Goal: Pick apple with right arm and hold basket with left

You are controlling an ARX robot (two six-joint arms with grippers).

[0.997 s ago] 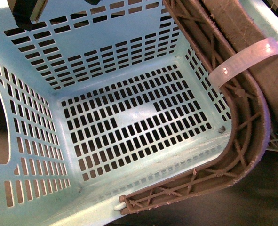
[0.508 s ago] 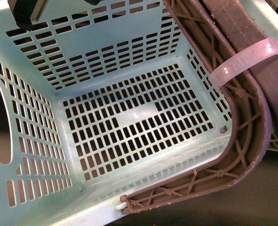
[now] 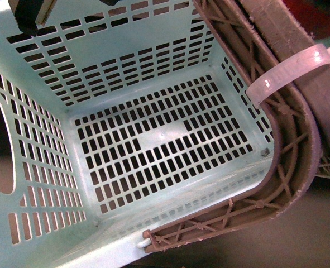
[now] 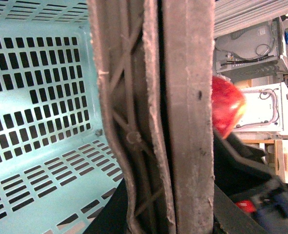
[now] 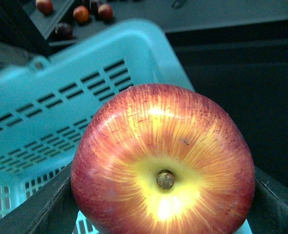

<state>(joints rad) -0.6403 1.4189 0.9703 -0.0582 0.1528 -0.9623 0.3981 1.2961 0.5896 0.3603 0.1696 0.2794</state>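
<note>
Right wrist view showed the apple (image 5: 163,161) clamped in the right gripper (image 5: 163,212) beside the basket (image 5: 61,97), so picking looked done. The left gripper (image 4: 168,219) looked closed on the handles (image 4: 182,97).

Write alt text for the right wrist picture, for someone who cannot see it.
A red apple with a yellow patch around its stem fills the picture, close to the camera. Behind it is the slotted wall of a turquoise basket.

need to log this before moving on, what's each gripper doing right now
left gripper: closed on the basket, by its handles
right gripper: closed on the apple
</note>
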